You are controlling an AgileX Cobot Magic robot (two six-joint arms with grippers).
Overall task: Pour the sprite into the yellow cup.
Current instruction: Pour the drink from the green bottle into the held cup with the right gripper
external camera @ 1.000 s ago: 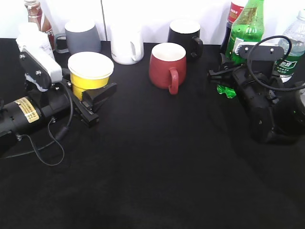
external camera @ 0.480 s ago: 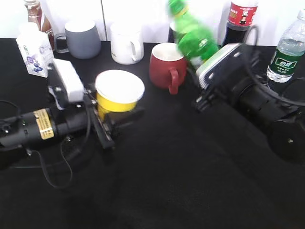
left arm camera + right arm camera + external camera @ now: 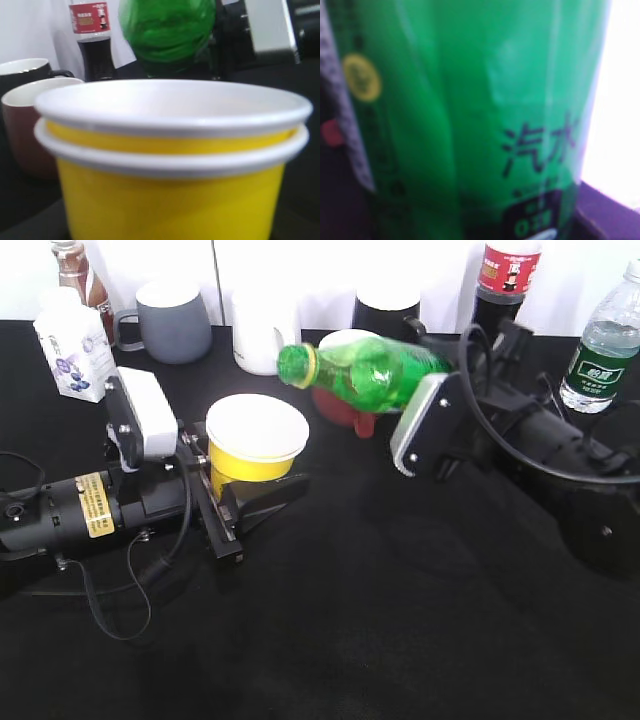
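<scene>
The sprite point(image 3: 365, 368) lies nearly level in the air above the table point(image 3: 380, 640), its capped neck pointing left just over the far rim of the yellow cup point(image 3: 252, 445). The right gripper point(image 3: 455, 375) has its jaws pinching the bottle's base end; the left gripper point(image 3: 235, 495) has its jaws pinching the cup low down. Behind the bottle sits a red mug point(image 3: 345, 405), partly hidden. Along the back stand three more mugs: grey point(image 3: 172, 320), white point(image 3: 262, 338), black point(image 3: 385, 315). Also there: one cola bottle point(image 3: 503, 285), one water bottle point(image 3: 605, 340), one carton point(image 3: 72, 352). In the left wrist view the cup shows two stacked white rims; its contents cannot be seen.
</scene>
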